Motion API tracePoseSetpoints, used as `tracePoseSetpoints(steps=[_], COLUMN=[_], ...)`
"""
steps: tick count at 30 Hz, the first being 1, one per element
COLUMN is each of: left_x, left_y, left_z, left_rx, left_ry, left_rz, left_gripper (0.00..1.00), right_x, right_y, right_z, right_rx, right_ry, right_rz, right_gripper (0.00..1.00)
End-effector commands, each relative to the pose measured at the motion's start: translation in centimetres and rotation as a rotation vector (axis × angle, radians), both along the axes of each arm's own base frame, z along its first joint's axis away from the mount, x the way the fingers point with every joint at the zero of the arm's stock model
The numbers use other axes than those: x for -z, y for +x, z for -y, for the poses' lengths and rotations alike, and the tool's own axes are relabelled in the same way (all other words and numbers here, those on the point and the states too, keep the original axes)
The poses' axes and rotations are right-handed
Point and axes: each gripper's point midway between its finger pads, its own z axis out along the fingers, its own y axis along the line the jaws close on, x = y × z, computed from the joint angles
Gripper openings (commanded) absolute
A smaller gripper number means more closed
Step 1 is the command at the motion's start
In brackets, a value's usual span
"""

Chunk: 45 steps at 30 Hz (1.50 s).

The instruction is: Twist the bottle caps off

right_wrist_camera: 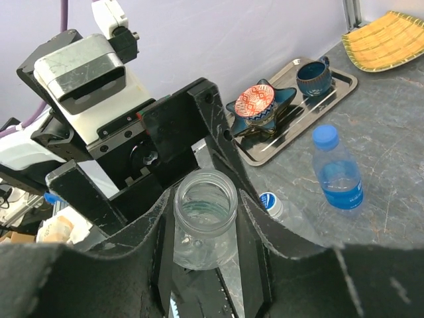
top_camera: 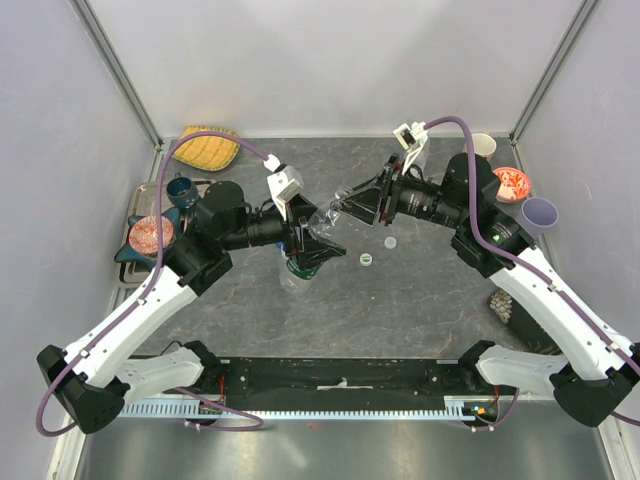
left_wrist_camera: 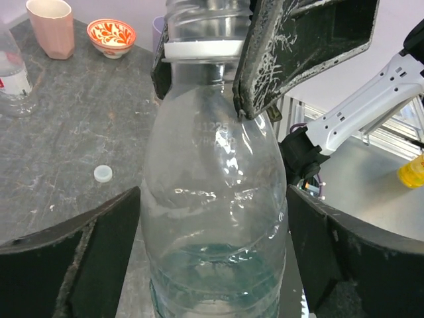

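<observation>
**Green-label bottle open, neck pinched by the right claw**

- You've got the green-label bottle (left_wrist_camera: 215,152) off the table (top_camera: 430,300), slung between the two arms at mid-table. Its mouth is bare, with only the white ring left on the neck.
- Right gripper (right_wrist_camera: 205,207): the fingers are pressed in on the bottle neck from both sides, at the ring. That's a pinch.
- Left gripper (left_wrist_camera: 215,212): the fingers sit on both sides of the bottle body. You can't tell from these views whether they're squeezing or just touching.
- Two caps lie loose on the table just right of the held bottle: the plain white cap (top_camera: 390,242) and the white-and-green cap (top_camera: 367,259), near each other but apart.
- The blue cap (right_wrist_camera: 324,136) is screwed onto the blue-tinted bottle (right_wrist_camera: 339,185), which stands upright near the metal tray (right_wrist_camera: 331,93).
- The white-and-blue cap (right_wrist_camera: 268,201) is on a clear bottle (right_wrist_camera: 295,225) that's mostly hidden behind the right finger.
- Another clear bottle (left_wrist_camera: 13,73) stands by the pink cup (left_wrist_camera: 50,26). Its top is cut off by the frame, so its cap state is unknown.
</observation>
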Motion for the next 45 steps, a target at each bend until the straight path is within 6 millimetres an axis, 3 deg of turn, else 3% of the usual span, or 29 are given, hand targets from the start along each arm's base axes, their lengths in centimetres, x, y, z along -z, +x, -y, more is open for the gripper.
tracePoseSetpoints(steps=[1,6,8,9,11,12,13,14,15,17,21,26,32,34,45], left_x=[-3.3,-5.3,-7.2,-7.6,-8.5,-9.5,-9.3,-9.3,-9.7,-9.0,-7.6,-6.7,-5.8,-5.5,-4.2], left_y=[0.4,2.2,2.4,2.3,2.5,1.8,1.8,1.7,1.1,0.5,-1.2,-2.3,-2.0,-1.9,-0.7], left_z=[-1.3,-4.5,-6.4,-7.2,-8.8,-10.0,-10.5,-11.3,-12.1,-12.6,-12.8,-13.4,-13.8,-13.7,-12.9], left_rx=[-0.087,-0.319,-0.413,-0.442,-0.52,-0.546,-0.567,-0.602,-0.613,-0.611,-0.56,-0.545,-0.569,-0.57,-0.573], left_ry=[-0.04,-0.042,-0.064,-0.064,-0.084,-0.113,-0.117,-0.127,-0.147,-0.146,-0.157,-0.178,-0.149,-0.138,-0.077], left_rz=[0.079,0.109,0.141,0.152,0.177,0.204,0.209,0.214,0.23,0.241,0.255,0.253,0.256,0.253,0.225], left_gripper=[0.99,0.99,0.99,0.99,0.99,0.99,0.99,0.99,0.99,0.99,1.0,1.0,1.0,1.0,1.0], right_x=[-2.5,-4.2,-4.0,-3.6,-3.0,-1.9,-1.4,-1.2,0.4,0.8,3.6,5.0,9.6,9.7,15.1], right_y=[-0.4,5.5,7.5,9.7,11.7,13.6,14.7,15.8,17.6,19.3,24.3,27.8,32.0,32.9,35.9], right_z=[0.7,5.5,7.4,9.3,11.1,12.3,13.1,13.6,13.4,15.0,13.0,12.4,11.5,11.5,12.0], right_rx=[0.034,0.481,0.63,0.786,0.929,1.056,1.131,1.186,1.237,1.38,1.347,1.386,1.38,1.384,1.363], right_ry=[0.042,0.015,-0.016,-0.05,-0.104,-0.155,-0.188,-0.23,-0.296,-0.374,-0.452,-0.421,-0.491,-0.487,-0.557], right_rz=[0.08,0.089,0.086,0.071,0.085,0.076,0.08,0.11,0.113,0.152,0.172,0.224,0.192,0.189,0.099], right_gripper=[0.0,0.0,0.0,0.0,0.0,0.0,0.0,0.0,0.0,0.0,0.0,0.0,0.0,0.0,0.0])
